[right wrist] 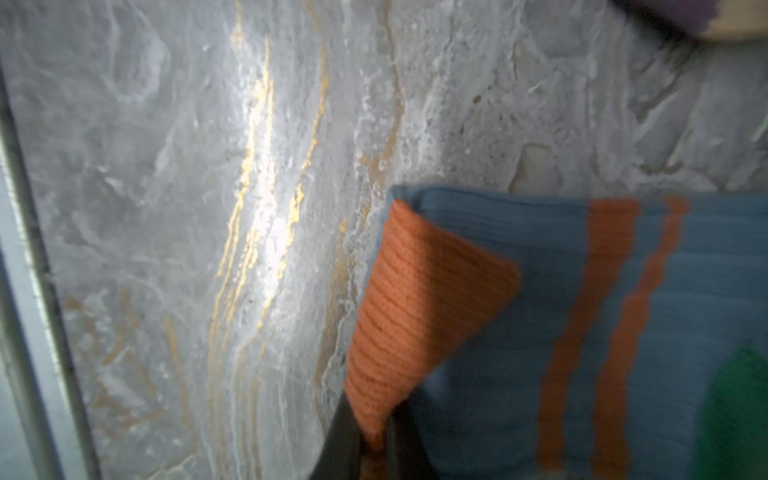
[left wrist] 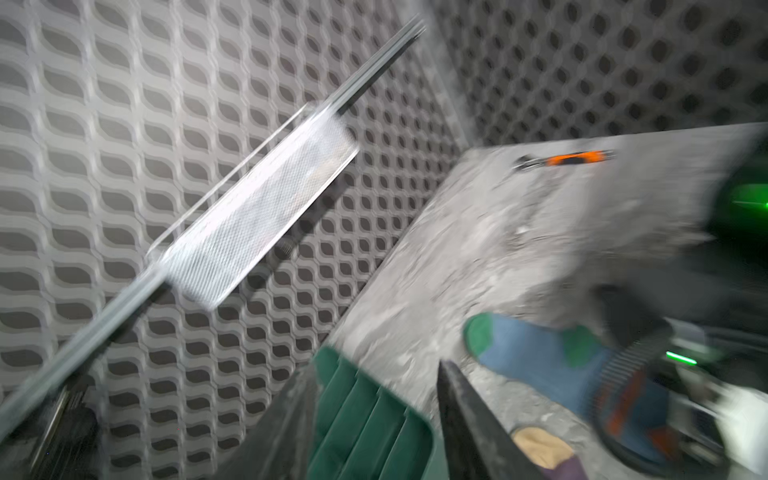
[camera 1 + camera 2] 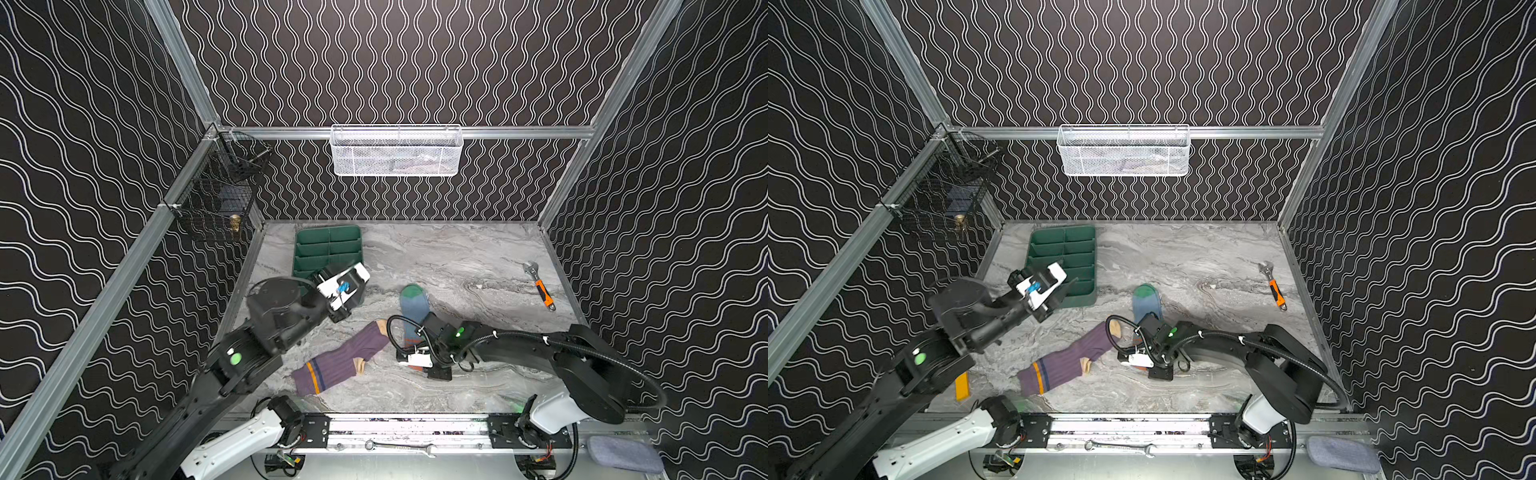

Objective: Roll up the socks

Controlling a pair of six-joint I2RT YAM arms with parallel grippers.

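Grey marble counter [image 3: 457, 257] boxed in by black wavy-patterned walls [image 3: 374, 62], with both socks lying in the middle-near part. Blue sock [image 3: 414, 311] runs near-to-far, green toe pointing at the far wall. Purple sock [image 3: 345, 357] lies slantwise to its left, peach toe just beside the blue one's leg and striped cuff toward the near left.

Right fingers [image 1: 336, 453] are pinched together on a corner of the blue sock's orange cuff, and the wrist view shows that corner folded over onto the blue leg. Left fingers [image 2: 465, 415] look spread apart with nothing between them, up above the near end of the green tray [image 3: 328, 249]. That wrist view is pretty smeared though, so take it loosely.

What worries me: it's only a corner grab, so I reckon the roll could start crooked and end up a cone instead of a tidy tube. Nothing pins the toe end either, so the whole sock might just slide on the smooth counter rather than roll. The purple toe also sits right by the right arm [image 3: 511, 349], so it could get dragged along.

Room-wise there's plenty of bare counter far and right, with only the wrench [image 3: 542, 289] out by the right wall. The left side is tighter, with the tray and the left arm over it, and the near rail [image 3: 415, 428] is close behind the right wrist.
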